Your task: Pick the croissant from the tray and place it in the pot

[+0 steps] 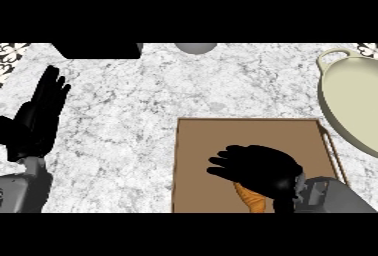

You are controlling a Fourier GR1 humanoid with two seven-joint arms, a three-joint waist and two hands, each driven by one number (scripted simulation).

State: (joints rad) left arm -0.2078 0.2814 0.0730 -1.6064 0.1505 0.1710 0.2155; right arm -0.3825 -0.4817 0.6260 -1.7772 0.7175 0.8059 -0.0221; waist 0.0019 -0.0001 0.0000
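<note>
Right hand (pixel 258 165) sits low over the tray (pixel 221 135), fingers (pixel 218 162) still open over the croissant (pixel 249 199). Only its orange end shows below the palm, at the tray's near edge. One croissant, one brown tray, and that croissant is all that shows in it. One pot (pixel 354 95) stands just beyond the tray's far right corner on the marble surface (pixel 133 90), its pale inside showing. Left hand (pixel 37 120) rests at the left edge, fingers straight and up, holding nothing.
</note>
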